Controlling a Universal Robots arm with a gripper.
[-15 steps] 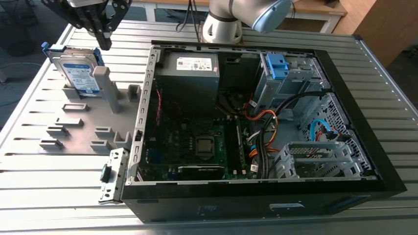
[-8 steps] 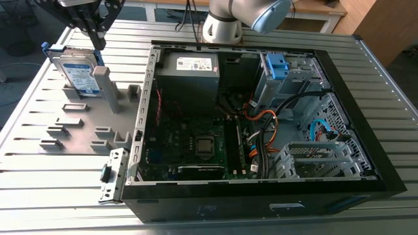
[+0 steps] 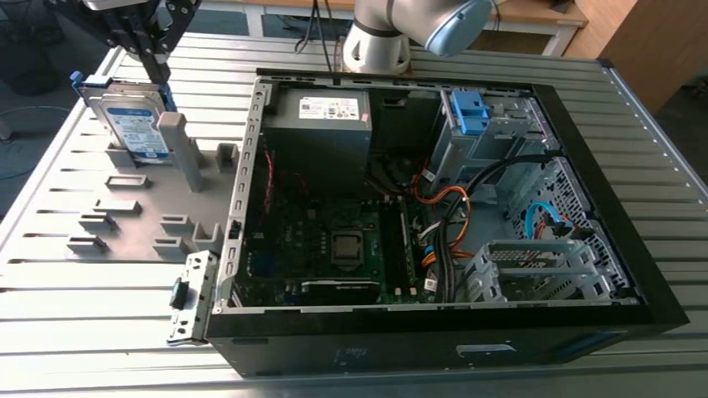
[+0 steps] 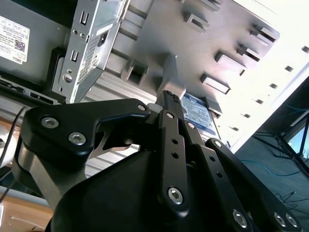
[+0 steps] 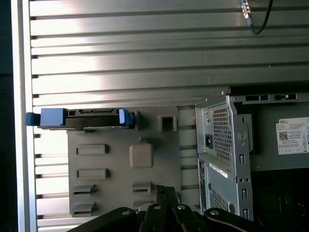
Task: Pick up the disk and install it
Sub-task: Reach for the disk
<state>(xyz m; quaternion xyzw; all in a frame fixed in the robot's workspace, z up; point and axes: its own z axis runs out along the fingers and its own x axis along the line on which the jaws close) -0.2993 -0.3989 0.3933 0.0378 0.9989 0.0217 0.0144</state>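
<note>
- Disk [image 3: 133, 124] stands on edge at the far end of the grey plate [image 3: 138, 224], on the exterior view's left, outside the open case [image 3: 443, 340].
- Gripper [image 3: 162, 76] hovers just above the disk's top edge, near a grey post [image 3: 175, 145].
- Fingers [image 4: 167, 104] pinched together, holding nothing.
</note>
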